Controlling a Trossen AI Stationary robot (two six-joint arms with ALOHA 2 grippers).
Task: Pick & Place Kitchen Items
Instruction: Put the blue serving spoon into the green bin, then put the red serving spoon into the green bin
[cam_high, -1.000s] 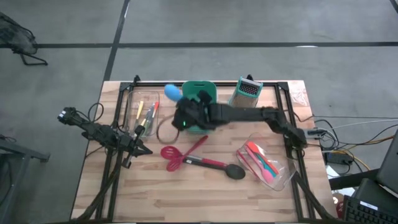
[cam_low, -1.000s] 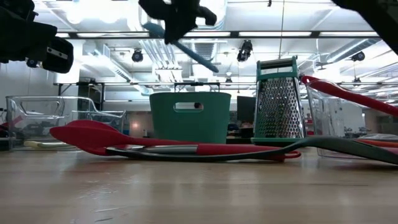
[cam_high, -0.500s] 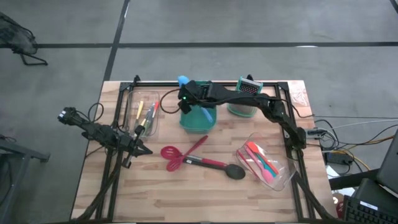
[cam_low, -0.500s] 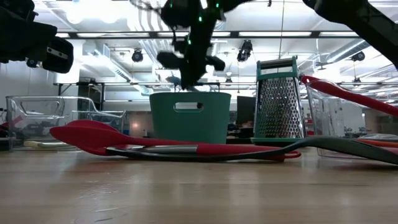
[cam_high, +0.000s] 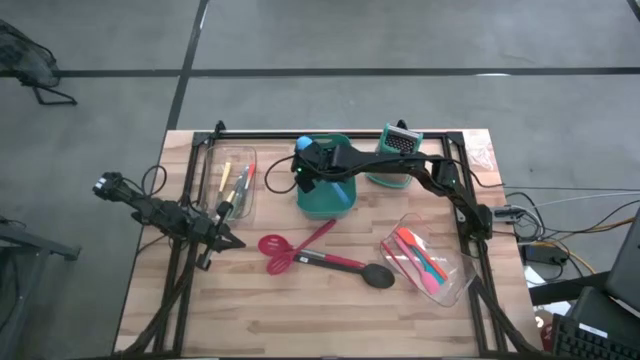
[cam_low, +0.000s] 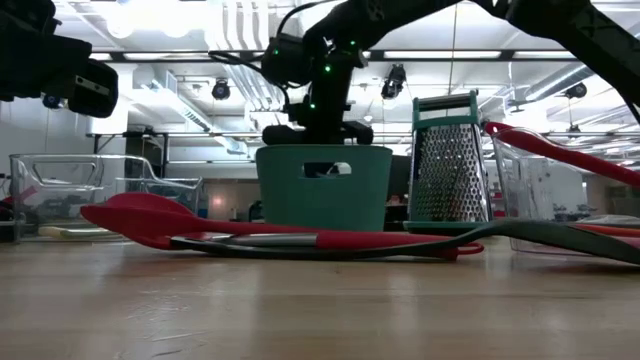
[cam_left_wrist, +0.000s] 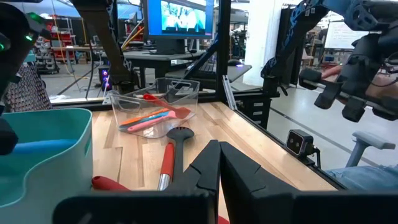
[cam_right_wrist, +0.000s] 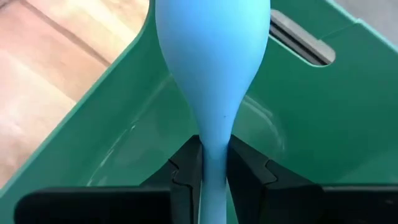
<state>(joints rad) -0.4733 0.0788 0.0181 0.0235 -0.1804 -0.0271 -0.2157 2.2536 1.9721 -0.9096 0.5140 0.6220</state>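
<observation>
Surface (cam_high: 330, 320): wood, with a dark frame along its edges.

Right arm reaches from the right edge across to the teal bin (cam_high: 325, 195) at the middle of the far edge. Right hand (cam_right_wrist: 214, 163) is over the bin's open top, fingers clamped on the thin neck of a blue spoon (cam_right_wrist: 213, 50). The spoon's bowl is up at the bin's far left rim, beside the hand; its handle runs down into the bin. From above blue shows at the bin's far left rim (cam_high: 303, 145) and inside the bin, in front of the hand. In the low view the hand covers the bin's mouth and the spoon cannot be seen.

Left arm waits at the left edge; left hand (cam_left_wrist: 219, 163) has its fingers together, holding nothing.

Grater (cam_high: 396, 150): upright just right of the bin, partly covered by the right arm from above.

Clear tray (cam_high: 228, 185) near the far left corner holds thin yellow and orange tools; their details are too small to make out.

Clear tub (cam_high: 428, 262) near the right edge, tilted, holds pink, red and blue utensils.

Mid-surface, in front of the bin: red slotted spatula (cam_high: 276, 246), red turner (cam_high: 300, 248) and black-headed spoon (cam_high: 372, 273), handles crossing.
</observation>
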